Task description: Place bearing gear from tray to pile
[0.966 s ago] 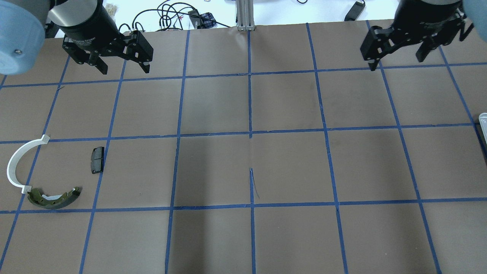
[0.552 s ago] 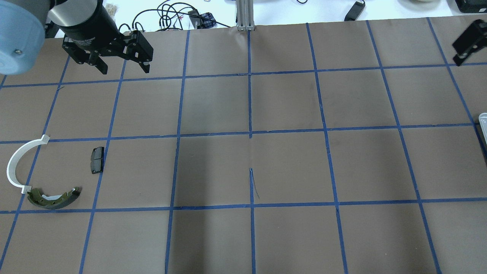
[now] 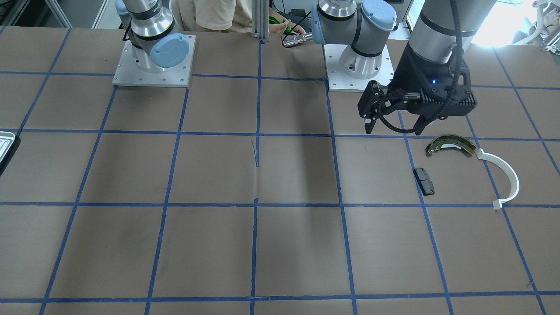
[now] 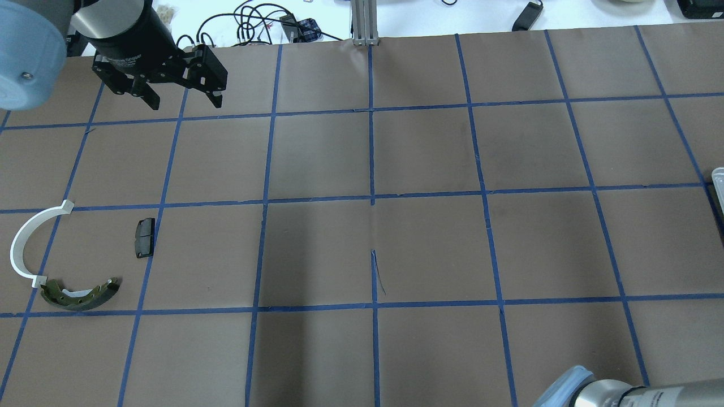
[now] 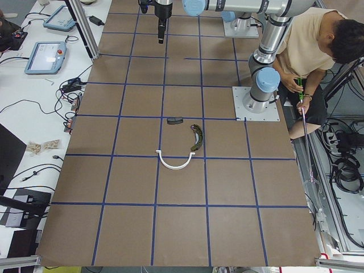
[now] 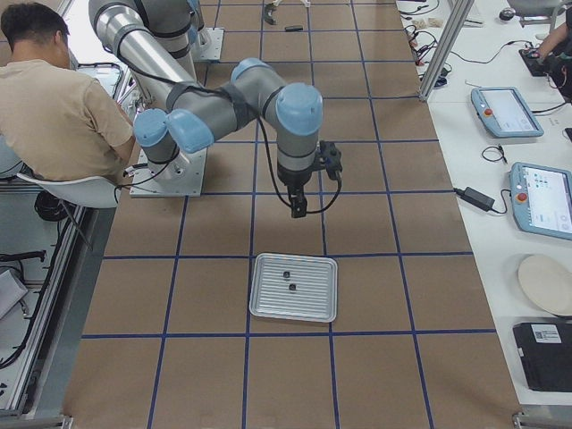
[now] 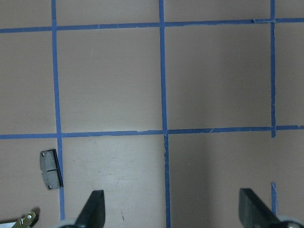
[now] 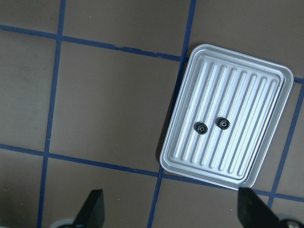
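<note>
Two small black bearing gears (image 8: 201,127) (image 8: 222,124) lie side by side in the ribbed silvery tray (image 8: 266,80), which also shows in the exterior right view (image 6: 268,304). My right gripper (image 8: 172,209) is open and empty, above the table just short of the tray (image 6: 297,210). The pile lies on the robot's left: olive brake shoe (image 4: 79,295), white arc (image 4: 25,237) and black pad (image 4: 145,237). My left gripper (image 4: 185,105) is open and empty, raised at the far side of the table beyond the pile.
Only the tray's edge (image 4: 718,175) shows at the overhead view's right border. My right arm's elbow (image 4: 588,393) is at the bottom right. A seated person (image 6: 54,98) is beside the robot's bases. Cables (image 4: 254,22) and a metal post (image 4: 365,22) line the far edge.
My right gripper has swung right and out of the overhead view; its elbow now shows at the bottom right. The left arm and the pile have not moved.
</note>
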Controlling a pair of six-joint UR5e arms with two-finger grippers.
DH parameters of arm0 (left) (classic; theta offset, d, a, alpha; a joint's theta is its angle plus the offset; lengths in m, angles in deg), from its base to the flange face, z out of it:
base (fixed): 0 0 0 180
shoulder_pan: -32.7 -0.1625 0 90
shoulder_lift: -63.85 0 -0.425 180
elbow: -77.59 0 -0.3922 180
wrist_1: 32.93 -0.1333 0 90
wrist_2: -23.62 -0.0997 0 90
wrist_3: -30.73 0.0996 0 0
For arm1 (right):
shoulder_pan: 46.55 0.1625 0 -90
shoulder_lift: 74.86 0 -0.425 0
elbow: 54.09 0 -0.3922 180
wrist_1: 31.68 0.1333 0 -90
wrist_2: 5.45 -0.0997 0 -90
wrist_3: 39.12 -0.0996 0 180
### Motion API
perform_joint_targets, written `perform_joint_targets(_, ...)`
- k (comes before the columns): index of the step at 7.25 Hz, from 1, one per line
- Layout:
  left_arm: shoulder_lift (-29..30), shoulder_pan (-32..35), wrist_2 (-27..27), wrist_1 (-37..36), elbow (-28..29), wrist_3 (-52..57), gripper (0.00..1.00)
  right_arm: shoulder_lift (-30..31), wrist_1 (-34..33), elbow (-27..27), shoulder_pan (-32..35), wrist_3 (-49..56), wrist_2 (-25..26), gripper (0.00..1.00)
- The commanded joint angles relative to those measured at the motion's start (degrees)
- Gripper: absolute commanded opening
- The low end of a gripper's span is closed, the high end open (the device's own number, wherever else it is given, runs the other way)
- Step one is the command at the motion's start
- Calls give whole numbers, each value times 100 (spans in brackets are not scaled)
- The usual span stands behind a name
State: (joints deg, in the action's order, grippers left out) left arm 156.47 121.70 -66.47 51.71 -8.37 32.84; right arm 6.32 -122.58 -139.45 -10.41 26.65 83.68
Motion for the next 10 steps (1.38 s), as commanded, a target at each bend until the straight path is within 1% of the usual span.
perform_joint_targets(1, 2, -6, 0, -1, 0, 0, 100, -730, -320, -7, -414, 978, 43, 100)
perform_joint_targets(2, 2, -6, 0, -1, 0, 0, 100, -1422, -949, -50, -616, 1191, 52, 100)
perform_joint_targets(3, 2, -6, 0, -1, 0, 0, 100, -1977, -1477, -59, -696, 1611, 52, 100)
perform_joint_targets(4, 2, -6, 0, -1, 0, 0, 100, -2174, -1726, -85, -697, 1632, 17, 100)
perform_joint_targets(5, -7, -6, 0, -1, 0, 0, 100, -2211, -2242, -355, -697, 1615, -53, 100)
perform_joint_targets(6, 2, -6, 0, -1, 0, 0, 100, -2254, -3483, -1063, -697, 1363, -45, 100)
perform_joint_targets(7, -7, -6, 0, -1, 0, 0, 100, -2142, -4061, -1714, -688, 1343, -45, 100)
perform_joint_targets(8, 2, -6, 0, -1, 0, 0, 100, -1810, -3910, -1790, -662, 1334, -71, 100)
perform_joint_targets(9, 2, -6, 0, -1, 0, 0, 100, -1676, -3717, -1773, -662, 1351, -71, 100)
perform_joint_targets(10, -7, -6, 0, -1, 0, 0, 100, -1692, -3741, -1791, -653, 1351, -97, 99)
